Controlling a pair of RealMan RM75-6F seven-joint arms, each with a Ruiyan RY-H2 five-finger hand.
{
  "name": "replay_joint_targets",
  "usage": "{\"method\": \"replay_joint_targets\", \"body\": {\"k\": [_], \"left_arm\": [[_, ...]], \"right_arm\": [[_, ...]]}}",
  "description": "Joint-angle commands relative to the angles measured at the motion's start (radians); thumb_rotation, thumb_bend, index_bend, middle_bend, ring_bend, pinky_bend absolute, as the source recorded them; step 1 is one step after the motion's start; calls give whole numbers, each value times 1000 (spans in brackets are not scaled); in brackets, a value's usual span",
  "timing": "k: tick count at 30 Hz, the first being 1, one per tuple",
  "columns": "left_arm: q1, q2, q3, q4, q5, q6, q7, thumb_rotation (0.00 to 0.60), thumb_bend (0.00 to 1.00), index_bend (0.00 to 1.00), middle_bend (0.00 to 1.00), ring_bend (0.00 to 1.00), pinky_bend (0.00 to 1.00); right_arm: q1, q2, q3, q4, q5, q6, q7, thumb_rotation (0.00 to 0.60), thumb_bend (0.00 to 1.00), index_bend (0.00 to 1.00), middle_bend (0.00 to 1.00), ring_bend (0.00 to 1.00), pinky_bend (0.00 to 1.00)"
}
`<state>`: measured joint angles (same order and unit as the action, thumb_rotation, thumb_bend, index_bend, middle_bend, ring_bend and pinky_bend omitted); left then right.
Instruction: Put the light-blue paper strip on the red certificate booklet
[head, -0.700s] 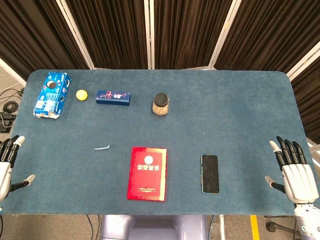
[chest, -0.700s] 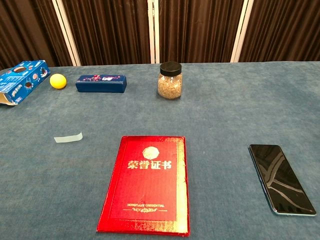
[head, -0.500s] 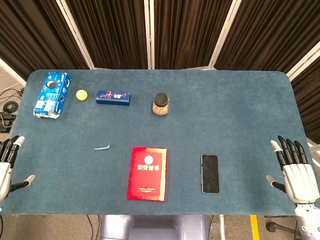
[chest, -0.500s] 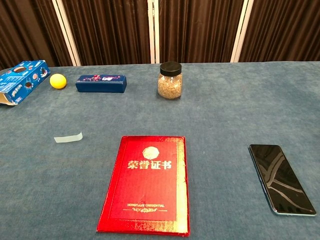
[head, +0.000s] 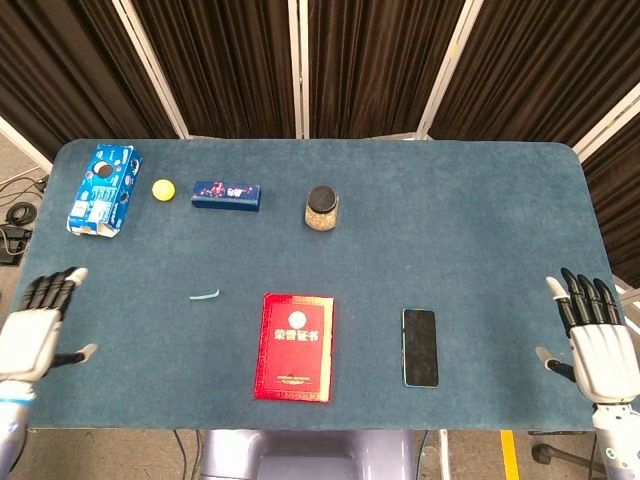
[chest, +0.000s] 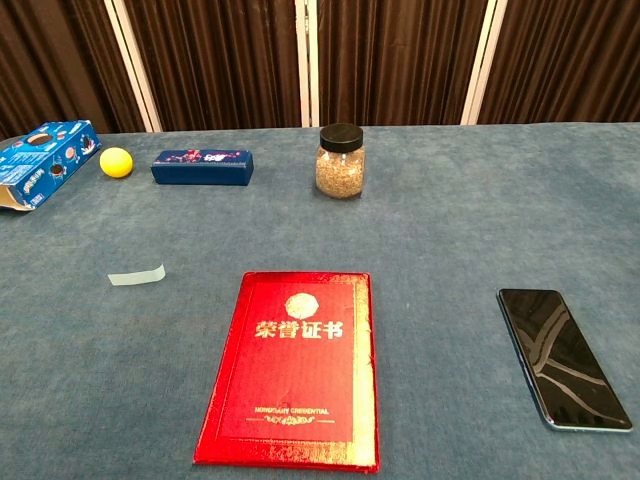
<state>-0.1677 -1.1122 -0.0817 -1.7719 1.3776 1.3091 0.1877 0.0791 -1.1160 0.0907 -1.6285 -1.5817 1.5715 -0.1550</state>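
Note:
The light-blue paper strip (head: 204, 294) (chest: 137, 275) stands on its long edge on the blue cloth, left of the red certificate booklet (head: 294, 346) (chest: 291, 366). The booklet lies closed near the table's front edge, gold lettering up. My left hand (head: 37, 325) hovers at the table's front left corner, open with fingers spread, well left of the strip. At the front right edge my right hand (head: 594, 338) is open too, holding nothing. Neither hand shows in the chest view.
A black phone (head: 420, 346) (chest: 562, 357) lies right of the booklet. Along the back stand a jar (head: 321, 208) (chest: 340, 161), a dark-blue box (head: 227, 194) (chest: 202, 166), a yellow ball (head: 162, 188) (chest: 116, 162) and a blue snack carton (head: 103, 189) (chest: 41, 164).
My left hand has moved right, in over the table's front left corner. The right hand has barely moved. The strip and booklet have not moved.

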Motion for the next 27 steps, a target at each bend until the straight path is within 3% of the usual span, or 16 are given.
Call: {"method": "replay_joint_targets", "body": {"k": [1,4,6,12,16,27], "left_arm": [[-110,-85,-55,39,-113,-136,88,600,10,0,0,0,0],[-176,-148,-84,83,-180,-213,121,600,88,93,0,0,0],[-204,-181,-98,113,-212,-238,136,600,208,211,0,0,0],[-269,-295,-127,229,-276,-281,159,600,318,387,0,0,0],[-311,-366,-129,319,-314,-319,177,600,404,410,0,0,0],[-367,-462,-113,437,-346,-374,181,600,438,458,0,0,0]], "right_arm": [[4,-6,6,10,17,-11,-4,600,0,67,0,0,0],[8,-10,10,19,34,-23,-11,600,0,69,0,0,0],[10,-13,12,21,41,-28,-14,600,0,69,0,0,0],[16,-23,20,34,72,-49,-24,600,0,69,0,0,0],[20,-31,23,44,91,-62,-36,600,0,69,0,0,0],[27,-44,27,60,121,-84,-53,600,0,69,0,0,0]]}}
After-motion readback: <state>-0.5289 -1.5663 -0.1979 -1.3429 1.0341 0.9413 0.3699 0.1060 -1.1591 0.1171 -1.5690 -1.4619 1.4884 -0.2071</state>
